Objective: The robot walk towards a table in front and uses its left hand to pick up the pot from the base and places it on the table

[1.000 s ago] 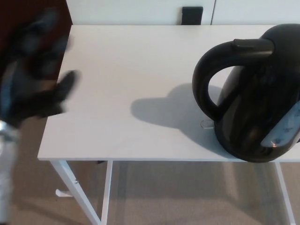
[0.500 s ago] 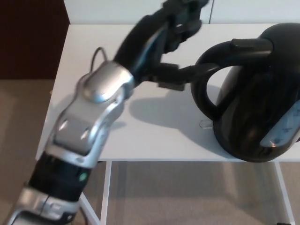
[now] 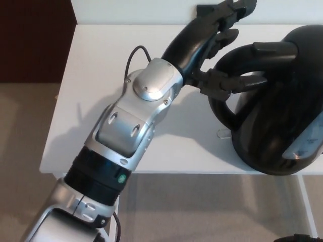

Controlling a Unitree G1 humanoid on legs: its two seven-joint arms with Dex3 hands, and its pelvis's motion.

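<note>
Left hand (image 3: pixel 212 45) unclenched, thumb in front of looped handle (image 3: pixel 218 110) of glossy black plastic pot (image 3: pixel 282 116) just right; grasp, lift and set-down on white table (image 3: pixel 101 60) not yet done.

Silver-shelled left arm (image 3: pixel 136 116), black hand (image 3: pixel 217 45), thin black cable (image 3: pixel 133 55), green dot (image 3: pixel 120 177)

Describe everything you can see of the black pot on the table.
The pot is a glossy black kettle, upright near the front edge of the white table, partly cut off on the right. Its looped handle faces left; a pale level window shows low on its side. No separate base can be made out. The left hand, open, straddles the handle's top, thumb across the near side of the loop.
</note>
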